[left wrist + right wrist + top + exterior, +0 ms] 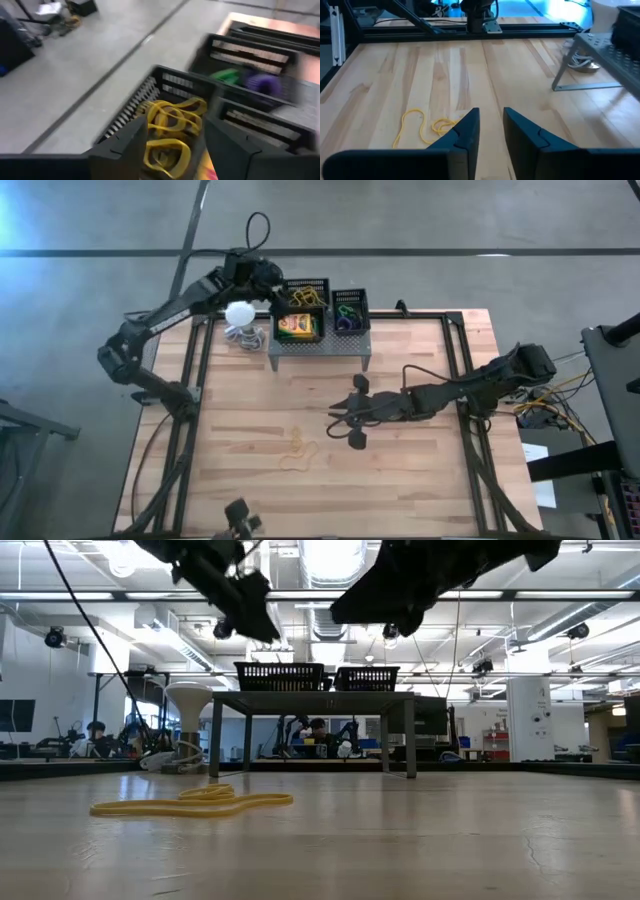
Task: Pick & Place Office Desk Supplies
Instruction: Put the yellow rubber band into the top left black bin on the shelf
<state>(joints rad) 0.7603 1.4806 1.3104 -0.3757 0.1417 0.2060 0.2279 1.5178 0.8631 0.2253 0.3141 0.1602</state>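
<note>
High view shows the left hand (268, 280) poised over the left mesh tray (316, 284) on the grey perforated stand (320, 345), its fingers parted with nothing between them. Directly below it in the left wrist view, a loose heap of yellow rubber bands (170, 122) lies in that tray, beside another that holds a yellow-and-green box (296, 327); the neighbouring mesh tray (350, 296) holds purple and green rings (250, 80).

Toward the counter's middle, the right hand (340, 418) hovers well above the wooden counter (420, 480), its fingers a little apart and gripping nothing. More rubber bands (299, 448) lie tangled on the bare wood just ahead of it, near but untouched.

Judging by this layout, the left hand's drop looks complete and the right hand's pick comes next. Thin, floppy bands call for a straight descent until the fingertips nearly brush the wood, straddling the thickest knot of the tangle, then a full close. A grip on one stray loop risks strands trailing or slipping free on the way to the tray.
</note>
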